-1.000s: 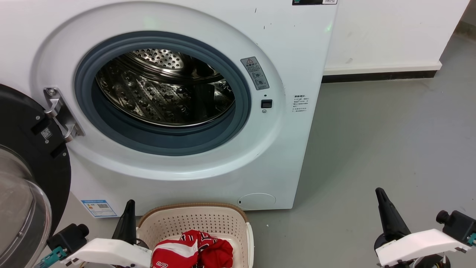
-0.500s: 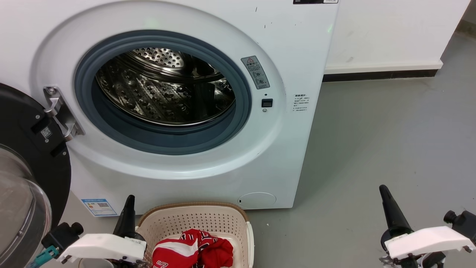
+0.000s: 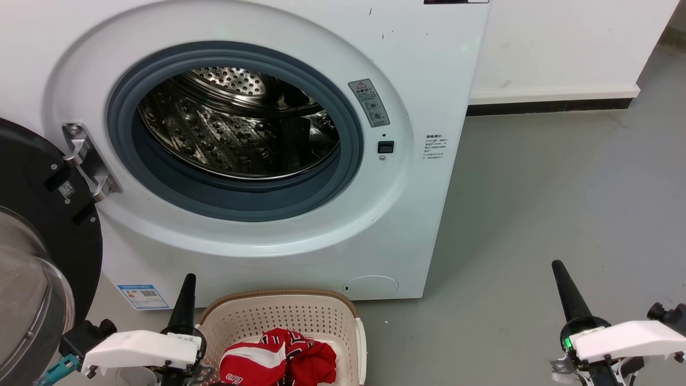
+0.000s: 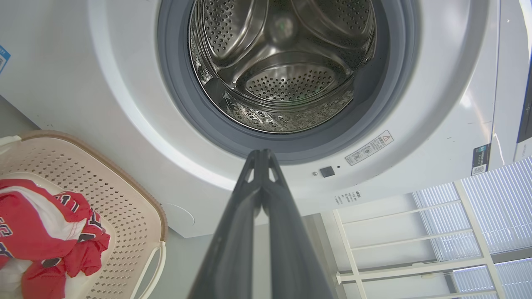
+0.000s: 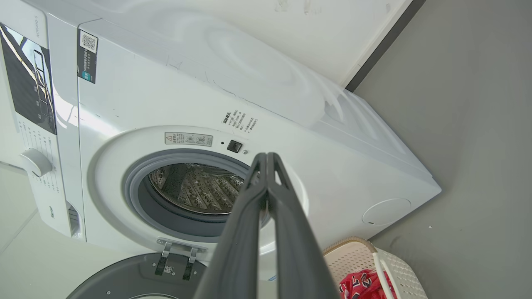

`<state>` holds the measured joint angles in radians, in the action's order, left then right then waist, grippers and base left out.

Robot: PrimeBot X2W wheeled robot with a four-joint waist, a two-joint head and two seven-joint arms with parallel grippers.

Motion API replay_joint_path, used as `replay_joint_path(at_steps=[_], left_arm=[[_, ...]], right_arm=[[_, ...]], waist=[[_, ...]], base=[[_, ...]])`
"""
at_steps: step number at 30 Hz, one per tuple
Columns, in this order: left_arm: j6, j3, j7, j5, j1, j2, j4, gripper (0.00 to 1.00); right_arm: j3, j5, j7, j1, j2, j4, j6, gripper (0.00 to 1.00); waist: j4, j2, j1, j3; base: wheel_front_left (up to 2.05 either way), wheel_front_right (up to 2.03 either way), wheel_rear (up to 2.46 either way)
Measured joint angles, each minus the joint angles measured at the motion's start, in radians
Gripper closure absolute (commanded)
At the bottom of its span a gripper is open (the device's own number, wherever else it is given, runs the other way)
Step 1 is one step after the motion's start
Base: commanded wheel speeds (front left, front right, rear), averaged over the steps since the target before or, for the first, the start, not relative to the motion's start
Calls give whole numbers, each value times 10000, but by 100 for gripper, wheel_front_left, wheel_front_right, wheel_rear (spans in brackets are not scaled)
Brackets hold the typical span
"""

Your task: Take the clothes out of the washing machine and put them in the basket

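The white washing machine stands with its door swung open to the left and its steel drum bare. In front of it, the cream basket holds the red and white clothes. My left gripper is shut with nothing in it, just left of the basket. My right gripper is also shut and holds nothing, over the grey floor to the right. In the left wrist view the shut gripper points at the drum, with the clothes in the basket at lower left.
Grey floor spreads to the right of the washer, bounded by a white wall with a dark skirting strip. The open door's glass bowl bulges at the lower left.
Both arms have moved slightly higher and outward in the head view, the right gripper drifting right. The clothes and basket are unmoved.
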<state>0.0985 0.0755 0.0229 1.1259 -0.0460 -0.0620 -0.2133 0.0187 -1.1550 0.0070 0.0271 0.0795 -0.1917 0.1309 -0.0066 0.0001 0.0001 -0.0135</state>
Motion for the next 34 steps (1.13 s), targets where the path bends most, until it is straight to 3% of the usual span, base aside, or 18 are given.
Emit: replay_joint_path(at_steps=[34], left_arm=[[180, 253, 583, 3087, -390, 65, -198, 100]], right_arm=[[359, -3099, 474, 468, -4, -326, 0, 100]], waist=[[38, 0, 0, 98]], base=[[0, 0, 0]])
